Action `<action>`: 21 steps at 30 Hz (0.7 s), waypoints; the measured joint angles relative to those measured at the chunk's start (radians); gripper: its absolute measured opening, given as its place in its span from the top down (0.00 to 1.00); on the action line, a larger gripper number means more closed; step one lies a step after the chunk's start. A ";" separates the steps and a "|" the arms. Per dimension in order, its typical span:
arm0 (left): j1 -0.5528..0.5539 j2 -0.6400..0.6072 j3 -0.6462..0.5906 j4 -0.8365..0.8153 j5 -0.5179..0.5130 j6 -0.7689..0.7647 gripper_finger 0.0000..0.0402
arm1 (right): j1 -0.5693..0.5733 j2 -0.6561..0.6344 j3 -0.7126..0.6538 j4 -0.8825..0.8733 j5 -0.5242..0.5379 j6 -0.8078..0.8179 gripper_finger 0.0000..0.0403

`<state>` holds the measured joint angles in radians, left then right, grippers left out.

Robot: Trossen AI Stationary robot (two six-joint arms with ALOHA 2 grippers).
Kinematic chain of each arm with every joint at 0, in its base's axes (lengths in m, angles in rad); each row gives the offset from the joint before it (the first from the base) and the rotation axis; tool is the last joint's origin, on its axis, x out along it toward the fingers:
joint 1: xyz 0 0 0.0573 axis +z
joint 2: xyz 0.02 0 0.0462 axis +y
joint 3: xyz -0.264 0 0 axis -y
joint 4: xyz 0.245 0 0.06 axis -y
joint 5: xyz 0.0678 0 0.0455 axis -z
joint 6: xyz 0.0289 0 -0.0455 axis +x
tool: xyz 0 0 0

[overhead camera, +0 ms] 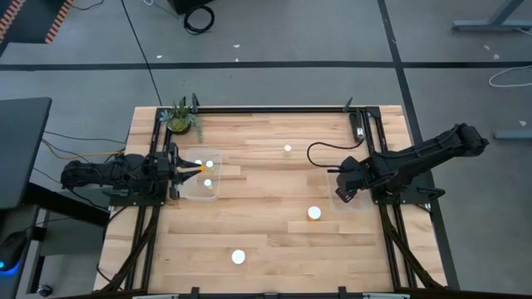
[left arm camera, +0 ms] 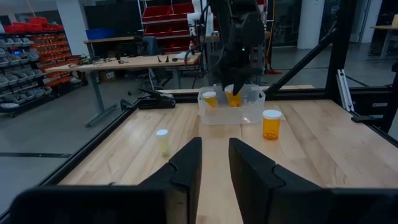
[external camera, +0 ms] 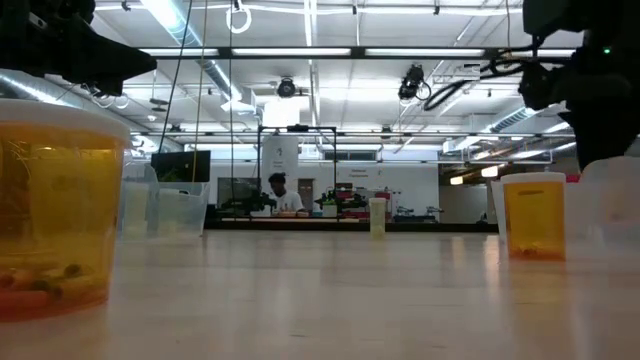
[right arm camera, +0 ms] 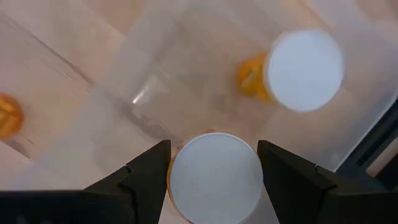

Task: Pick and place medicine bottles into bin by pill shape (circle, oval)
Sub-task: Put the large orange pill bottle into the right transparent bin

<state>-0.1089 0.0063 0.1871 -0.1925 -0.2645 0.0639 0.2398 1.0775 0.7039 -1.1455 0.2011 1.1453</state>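
Note:
My right gripper (overhead camera: 341,189) hangs over a clear bin (right arm camera: 348,124) at the table's right and is shut on a medicine bottle (right arm camera: 214,177) with a white cap. A second bottle (right arm camera: 305,68) stands in that bin. My left gripper (left arm camera: 215,165) is open and empty, level, at the near-left rim of another clear bin (overhead camera: 199,176) that holds three bottles (overhead camera: 209,164). Three more bottles stand on the table: a small one at the far middle (overhead camera: 288,149), one right of centre (overhead camera: 314,213) and one near the front edge (overhead camera: 238,257). My right gripper holds the bottle between its two fingers (right arm camera: 149,174), one on each side just under the white cap (right arm camera: 214,177). The fingers come from above, pointing down. The bottle stands upright inside the bin's walls; whether its base rests on the bin floor cannot be told.
A green potted plant (overhead camera: 180,119) stands at the table's far left corner. A black frame rail (overhead camera: 274,108) runs along the far edge and cables (overhead camera: 320,149) lie near the right arm. Bare wood lies between the two bins.

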 joint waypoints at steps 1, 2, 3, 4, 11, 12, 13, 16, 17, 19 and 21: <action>0.000 0.000 0.000 0.000 0.000 0.000 0.79 | 0.002 0.000 -0.007 0.004 -0.010 0.005 0.40; 0.000 0.000 0.000 0.000 0.000 0.000 0.79 | 0.006 0.000 -0.012 0.006 -0.020 0.007 0.40; 0.000 0.000 0.000 0.000 0.000 0.000 0.79 | 0.007 0.000 -0.015 0.006 -0.029 0.007 0.40; 0.000 0.000 0.000 0.000 0.000 0.000 0.79 | 0.007 0.000 -0.017 0.007 -0.040 0.008 0.40; 0.000 0.000 0.000 0.000 0.000 0.000 0.77 | 0.042 0.000 -0.017 0.018 -0.052 0.017 0.40; 0.000 0.000 0.000 0.000 0.000 0.000 0.77 | 0.049 0.000 -0.017 0.018 -0.052 0.021 0.40; 0.000 0.000 0.000 0.000 0.000 0.000 0.77 | 0.056 0.000 -0.017 0.018 -0.052 0.026 0.40; 0.000 0.000 0.000 0.000 0.000 0.000 0.78 | 0.077 0.000 -0.017 0.019 -0.052 0.054 0.40; 0.000 0.000 0.000 0.000 0.000 0.000 0.79 | 0.085 0.000 -0.017 0.019 -0.052 0.064 0.40; 0.000 0.000 0.000 0.000 0.000 0.000 0.80 | 0.102 0.000 -0.017 0.019 -0.053 0.080 0.40; 0.000 0.000 0.000 0.000 0.000 0.000 0.80 | 0.117 0.000 -0.017 0.018 -0.052 0.089 0.40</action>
<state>-0.1089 0.0063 0.1871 -0.1925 -0.2642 0.0639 0.3564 1.0779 0.6872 -1.1270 0.1486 1.2344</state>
